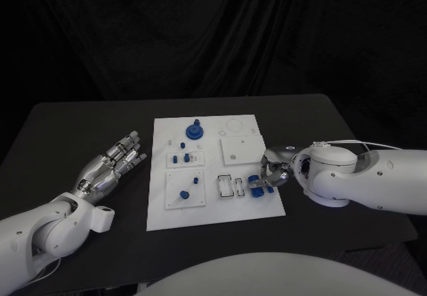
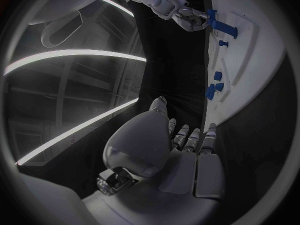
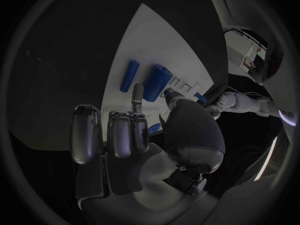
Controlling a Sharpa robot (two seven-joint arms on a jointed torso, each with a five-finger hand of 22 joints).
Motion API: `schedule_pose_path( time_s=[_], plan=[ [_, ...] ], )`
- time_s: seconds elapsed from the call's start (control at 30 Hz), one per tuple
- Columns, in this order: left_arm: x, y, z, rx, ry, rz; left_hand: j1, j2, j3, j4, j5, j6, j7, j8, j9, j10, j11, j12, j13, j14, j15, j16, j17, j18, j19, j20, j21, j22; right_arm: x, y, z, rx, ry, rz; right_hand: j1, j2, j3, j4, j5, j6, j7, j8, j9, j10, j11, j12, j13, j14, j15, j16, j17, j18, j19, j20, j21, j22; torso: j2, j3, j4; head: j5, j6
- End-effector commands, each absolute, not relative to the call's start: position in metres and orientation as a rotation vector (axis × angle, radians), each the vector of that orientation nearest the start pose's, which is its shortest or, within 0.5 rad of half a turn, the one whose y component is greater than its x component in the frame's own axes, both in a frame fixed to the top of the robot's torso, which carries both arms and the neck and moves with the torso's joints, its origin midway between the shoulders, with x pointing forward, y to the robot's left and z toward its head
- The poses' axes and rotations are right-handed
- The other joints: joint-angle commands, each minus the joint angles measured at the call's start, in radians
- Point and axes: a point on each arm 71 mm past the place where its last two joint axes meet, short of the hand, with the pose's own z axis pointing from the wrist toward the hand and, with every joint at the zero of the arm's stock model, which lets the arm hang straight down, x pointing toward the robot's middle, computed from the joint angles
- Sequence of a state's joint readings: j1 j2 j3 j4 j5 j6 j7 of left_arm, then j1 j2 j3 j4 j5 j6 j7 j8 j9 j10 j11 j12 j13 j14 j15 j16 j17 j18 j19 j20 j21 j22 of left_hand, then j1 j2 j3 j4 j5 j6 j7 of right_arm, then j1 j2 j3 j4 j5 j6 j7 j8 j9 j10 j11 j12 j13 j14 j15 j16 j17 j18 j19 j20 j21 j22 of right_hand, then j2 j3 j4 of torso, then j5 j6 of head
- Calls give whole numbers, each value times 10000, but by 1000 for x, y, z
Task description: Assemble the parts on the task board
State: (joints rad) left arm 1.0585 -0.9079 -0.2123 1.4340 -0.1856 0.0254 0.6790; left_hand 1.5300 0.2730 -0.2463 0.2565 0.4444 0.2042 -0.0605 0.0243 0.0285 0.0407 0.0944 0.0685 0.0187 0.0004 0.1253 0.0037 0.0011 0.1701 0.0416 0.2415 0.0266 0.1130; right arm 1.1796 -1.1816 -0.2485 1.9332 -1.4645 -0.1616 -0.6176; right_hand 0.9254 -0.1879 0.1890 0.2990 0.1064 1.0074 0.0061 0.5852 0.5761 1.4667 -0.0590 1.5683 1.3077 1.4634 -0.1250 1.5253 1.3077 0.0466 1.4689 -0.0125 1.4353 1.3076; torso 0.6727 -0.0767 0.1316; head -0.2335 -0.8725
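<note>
In the head view, the white task board lay mid-frame. The left hand rested at left, fingers spread, holding nothing. The right hand touched blue parts at the board's right edge; its grip was unclear. In the right wrist view, a blue cylinder lay just past its fingertips.

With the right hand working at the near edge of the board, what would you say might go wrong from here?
1. The right hand sits among loose blue cylinders near the task board's right edge; a nudge might roll one onto the table.
2. Its fingers crowd the narrow slots, so a piece may go in tilted or jam.
3. The left hand rests open off the board and does not steady it, so pressing could shift the board.
</note>
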Motion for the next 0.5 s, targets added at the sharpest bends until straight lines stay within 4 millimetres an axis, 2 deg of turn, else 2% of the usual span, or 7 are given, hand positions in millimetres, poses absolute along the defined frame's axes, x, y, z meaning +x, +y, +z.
schedule_pose_path(
  time_s=[0.03, 0.23, 0.33, 0.4, 0.47, 0.5],
  plan=[
    [430, 250, -283, -9117, 15547, -17722, 109, -25, 0, -55, 69, 35, 37, 57, 12, 43, 20, 51, 5, -3, 37, -36, -10, 107, -13, 69, -2, 6, 360, -267, -248, 288, 21230, 1816, -75, -29, -6, 3, -200, -17, -89, 147, 127, 1041, -104, 25, 2631, 942, -17, 45, 1889, -149, 569, -4, 68, 2221, -9, -4, 4, 38, -2],
    [430, 250, -285, -9164, 15640, -17683, 177, -23, 32, -116, 158, 61, 72, 60, 15, 35, 43, 44, 2, -4, 50, -37, -11, 104, -17, 85, -6, -20, 360, -267, -252, 234, 21379, 1839, -107, 34, 39, 1, -297, -129, -77, 142, 166, 1041, -104, 25, 2631, 942, -22, 49, 1890, -148, 564, -14, 71, 2220, -8, -2, 0, 81, -2],
    [429, 250, -285, -9192, 15700, -17672, 198, -24, 41, -137, 188, 63, 87, 59, 15, 31, 51, 41, 1, -4, 54, -37, -11, 103, -18, 90, -6, -24, 361, -264, -254, 180, 21458, 1934, -1, 103, 125, -7, -280, -477, 24, -119, 45, 1041, -22, 25, 2631, 928, 22, 19, 1827, -139, 542, 6, 33, 2204, -8, -4, 16, 70, -2],
    [429, 250, -286, -9210, 15746, -17678, 234, -21, 59, -178, 239, 131, 171, 71, 24, 43, 88, 61, 7, -4, 61, -37, -11, 103, -16, 101, -5, -26, 361, -262, -256, 141, 21519, 1986, 206, 184, 227, -15, -87, -574, 84, -289, -64, 1041, 31, 25, 2631, 924, 71, 11, 1807, -136, 530, 44, 18, 2197, -15, -5, 22, 63, -2],
    [429, 250, -286, -9226, 15790, -17693, 258, -16, 73, -219, 268, 375, 332, 120, 59, 44, 116, 64, 7, -4, 62, -37, -11, 104, -16, 109, -6, -38, 362, -260, -259, 91, 21671, 2035, 599, 278, 356, -27, 368, -674, 171, -571, -274, 1041, 110, 25, 2631, 917, 143, 1, 1778, -130, 516, 108, 3, 2188, -17, -5, 20, 65, -2],
    [429, 250, -286, -9228, 15794, -17694, 261, -15, 75, -225, 277, 480, 359, 143, 74, 43, 118, 63, 7, -4, 62, -37, -11, 104, -17, 110, -7, -43, 362, -260, -259, 88, 21693, 2040, 599, 278, 356, -27, 368, -674, 171, -571, -274, 1041, 110, 25, 2631, 917, 143, 1, 1778, -130, 516, 108, 3, 2188, -17, -4, 20, 64, -2]
  ],
)
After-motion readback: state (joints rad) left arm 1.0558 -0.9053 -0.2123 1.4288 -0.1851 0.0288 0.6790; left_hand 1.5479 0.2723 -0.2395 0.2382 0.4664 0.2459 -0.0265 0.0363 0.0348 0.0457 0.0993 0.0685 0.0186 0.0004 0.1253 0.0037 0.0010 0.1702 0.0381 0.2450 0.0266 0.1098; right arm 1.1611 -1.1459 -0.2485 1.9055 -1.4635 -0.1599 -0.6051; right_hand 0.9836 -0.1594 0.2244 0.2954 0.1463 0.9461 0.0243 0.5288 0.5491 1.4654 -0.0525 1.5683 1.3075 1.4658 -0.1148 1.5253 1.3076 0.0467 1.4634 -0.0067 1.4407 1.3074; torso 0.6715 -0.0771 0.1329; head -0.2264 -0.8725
